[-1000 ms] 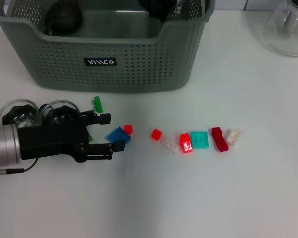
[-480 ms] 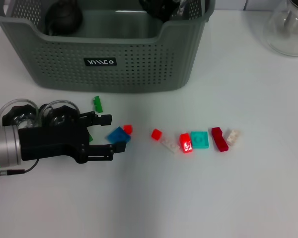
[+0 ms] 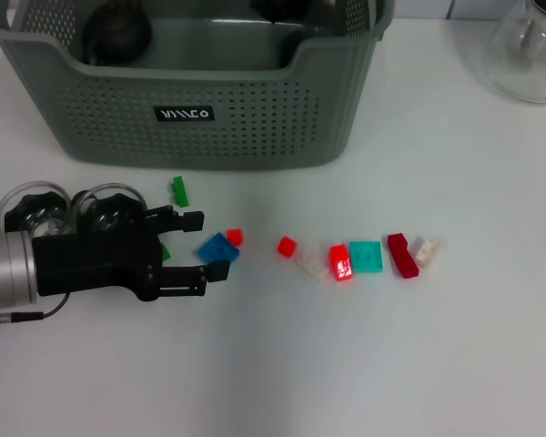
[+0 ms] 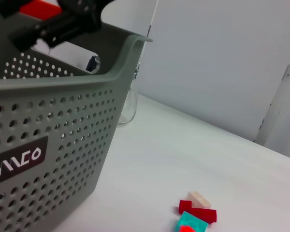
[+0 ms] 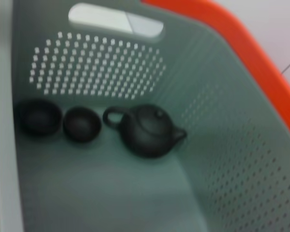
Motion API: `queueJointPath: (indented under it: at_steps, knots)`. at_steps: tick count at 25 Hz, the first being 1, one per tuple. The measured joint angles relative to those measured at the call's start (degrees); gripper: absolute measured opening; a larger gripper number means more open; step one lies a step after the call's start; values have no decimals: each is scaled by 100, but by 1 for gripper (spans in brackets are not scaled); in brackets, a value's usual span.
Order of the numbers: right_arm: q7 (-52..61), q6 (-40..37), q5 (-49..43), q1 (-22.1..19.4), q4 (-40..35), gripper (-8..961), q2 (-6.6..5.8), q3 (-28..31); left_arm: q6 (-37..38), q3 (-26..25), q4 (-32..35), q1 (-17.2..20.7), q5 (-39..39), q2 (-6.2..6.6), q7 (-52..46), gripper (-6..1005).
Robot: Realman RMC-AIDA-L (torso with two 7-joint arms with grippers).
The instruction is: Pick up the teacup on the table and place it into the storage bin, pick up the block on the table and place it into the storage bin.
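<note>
Head view: left gripper waiting open above blue block

Head view has the left gripper [image 3: 200, 244] low over the table, in front of the storage bin [image 3: 191, 114] toward its left end. Fingers spread wide, nothing gripped. Blue block [image 3: 217, 247] shows below the fingertips, partly between them, small red block [image 3: 234, 237] touching its far corner. Gripper waits open above the blue piece, not set for a pinch. More blocks lie in a row in front of the bin's right end: red block [image 3: 287, 245], teal plate [image 3: 366, 257], dark red brick [image 3: 401, 254]. Green block [image 3: 179, 191] lies just in front of the bin wall.

Right wrist view looks down into the bin: two dark teacups [image 5: 82, 125] and a teapot [image 5: 146, 131] on its floor, but two more cups still stand on the table. Right gripper's fingers show partly open over the bin in the left wrist view.
</note>
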Motion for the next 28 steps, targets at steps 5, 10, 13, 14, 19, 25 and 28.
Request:
queueJointPath:
  at_steps: [5,10,13,14,19,25,28]
  knots:
    - [467,-452,40,-708,-1743,629,5,25,40,1,-4,7,-4,25,-7,861]
    - [685,-1135,842,-1851,-4046,738,2,57,125,-36,27,12,-9,61,-27,861]
    - [601,-1536,1714,-2589,-5168,848,-17,130,332,-246,58,23,5,129,-22,861]
    - [528,-1728,2027,-2826,-5398,884,-21,168,395,-316,79,36,11,149,-19,861]
    - [-279,-3242,3854,-3940,-5689,925,-13,530,917,-1084,473,210,27,298,-64,861]
    - [-892,-4680,4250,-4491,-4682,921,-17,628,1084,-1704,1315,358,69,398,-640,861]
    - [-1088,-5136,3964,-4313,-3774,919,-45,652,1058,-1712,1905,388,301,398,-1202,862]
